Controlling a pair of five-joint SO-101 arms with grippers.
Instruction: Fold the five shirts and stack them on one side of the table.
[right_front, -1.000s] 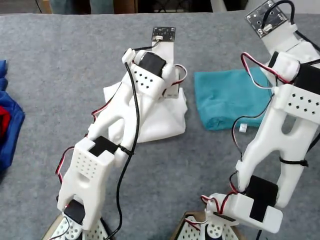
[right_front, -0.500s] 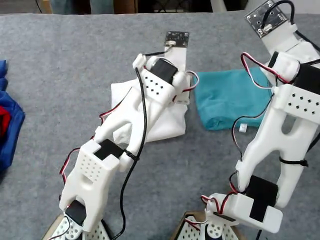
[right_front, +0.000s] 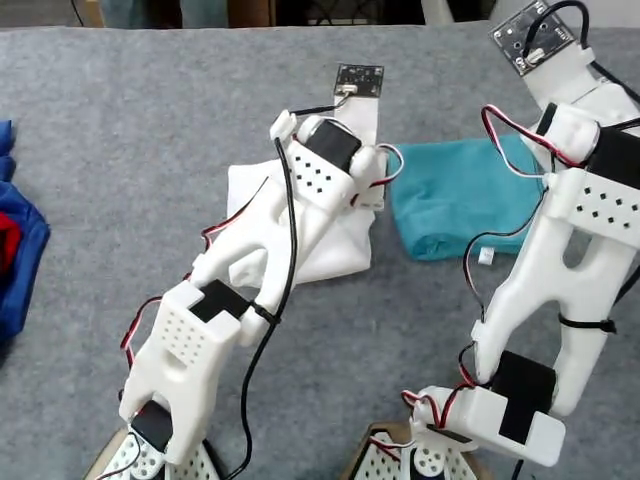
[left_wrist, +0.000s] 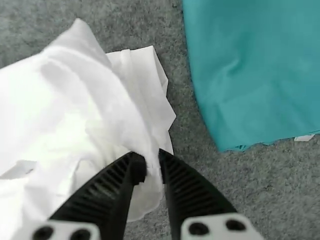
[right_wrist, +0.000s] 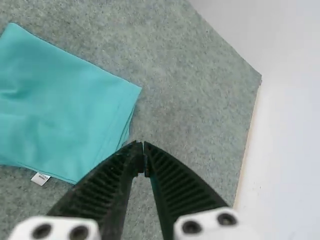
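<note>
The grey felt table (right_front: 120, 130) runs to its far edge in the high view, and a heap of blue and red shirts (right_front: 15, 250) sits at its left edge, well apart from the arms.

The white shirt (left_wrist: 65, 100) lies roughly mid-table, folded into a loose, bunched bundle. The left gripper (left_wrist: 151, 167) pinches a fold of it at the side that faces the teal shirt (left_wrist: 250, 65), with the jaws drawn together and cloth caught between them.

The teal shirt is folded flat and lies just to the right of the white one. The left wrist view shows a narrow strip of bare felt between their near edges, so they are apart. Those two edges run roughly side by side, away from the robot.

The right gripper (right_wrist: 143, 150) hangs above bare felt just past a corner of the teal shirt, near the table's edge. Its jaws are together and hold nothing.

The move ahead most likely turns on that strip of felt, since the stack's base lies directly to the right of the pinched edge. The left arm already holds the white shirt and is next to the teal one, so it is the better placed arm. A short carry to the right, across the gap, should bring the white bundle over the teal shirt. The looseness of the bundle is the risk, because one pinched fold may let the rest trail or come open.
</note>
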